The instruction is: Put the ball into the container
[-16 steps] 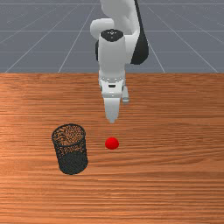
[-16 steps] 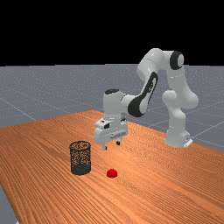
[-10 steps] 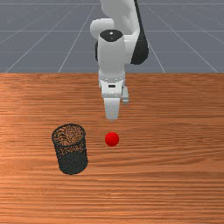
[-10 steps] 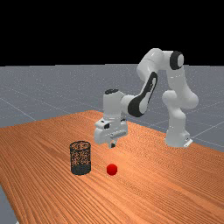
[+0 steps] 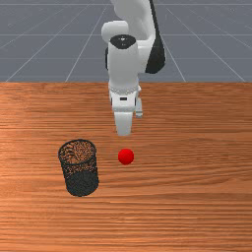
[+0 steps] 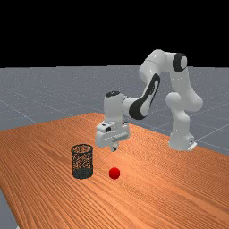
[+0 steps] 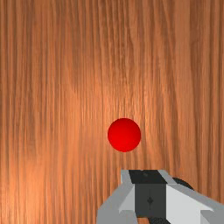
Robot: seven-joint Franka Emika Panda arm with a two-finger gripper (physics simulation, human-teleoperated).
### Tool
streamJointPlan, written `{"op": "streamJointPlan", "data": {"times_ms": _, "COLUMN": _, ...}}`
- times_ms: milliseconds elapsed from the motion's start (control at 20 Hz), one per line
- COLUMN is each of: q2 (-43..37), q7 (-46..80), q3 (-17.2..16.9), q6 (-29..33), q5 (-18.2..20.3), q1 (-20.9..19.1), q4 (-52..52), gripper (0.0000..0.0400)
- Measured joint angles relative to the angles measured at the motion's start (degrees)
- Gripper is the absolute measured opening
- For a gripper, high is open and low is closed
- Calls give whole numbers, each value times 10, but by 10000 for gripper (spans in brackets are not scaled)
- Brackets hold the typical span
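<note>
Toward the far view's left, the black mesh container [image 6: 82, 173] stood upright on the wooden tabletop [image 6: 152, 197]. To its right, the gripper [image 6: 115, 148] hung above the tabletop, its 2 jaws fully closed together and holding nothing. Lower in that view, the red ball [image 6: 114, 173] sat on the tabletop, outside the container, apart from the jaws.

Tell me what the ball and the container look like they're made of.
The ball seems smooth, perhaps plastic or rubber: it's evenly red with soft shading. The container looks like dark wire mesh, probably metal, matte, since the wood shows through its wall.
</note>
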Motion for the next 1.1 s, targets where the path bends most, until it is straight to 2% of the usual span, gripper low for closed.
{"op": "streamJointPlan", "data": {"times_ms": 50, "q2": 1, "q7": 0, "q3": 0, "q6": 3, "q5": 0, "q1": 0, "q4": -1, "gripper": 0}}
{"op": "streamJointPlan", "data": {"times_ms": 100, "q2": -1, "q7": 32, "q3": -13, "q6": 11, "q5": -32, "q1": 15, "q4": -6, "gripper": 157}}
{"op": "streamJointPlan", "data": {"times_ms": 150, "q2": 4, "q7": 6, "q3": 0, "q6": -2, "q5": -3, "q1": 3, "q4": 3, "gripper": 252}}
{"op": "streamJointPlan", "data": {"times_ms": 200, "q2": 6, "q7": 6, "q3": 0, "q6": -3, "q5": -3, "q1": 4, "q4": 4, "gripper": 310}}
{"op": "streamJointPlan", "data": {"times_ms": 300, "q2": 8, "q7": 6, "q3": 0, "q6": 4, "q5": -3, "q1": 4, "q4": 1, "gripper": 367}}
{"op": "streamJointPlan", "data": {"times_ms": 350, "q2": 20, "q7": 6, "q3": 0, "q6": -20, "q5": -3, "q1": 4, "q4": 19, "gripper": 380}}
{"op": "streamJointPlan", "data": {"times_ms": 400, "q2": 13, "q7": 6, "q3": 0, "q6": 15, "q5": -3, "q1": 4, "q4": -2, "gripper": 388}}
{"op": "streamJointPlan", "data": {"times_ms": 500, "q2": 13, "q7": 7, "q3": 0, "q6": 12, "q5": -3, "q1": 4, "q4": -2, "gripper": 396}}
{"op": "streamJointPlan", "data": {"times_ms": 850, "q2": 39, "q7": 7, "q3": 0, "q6": 11, "q5": -3, "q1": 4, "q4": 9, "gripper": 400}}
{"op": "streamJointPlan", "data": {"times_ms": 1100, "q2": 78, "q7": 7, "q3": 0, "q6": 39, "q5": -3, "q1": 4, "q4": 14, "gripper": 400}}
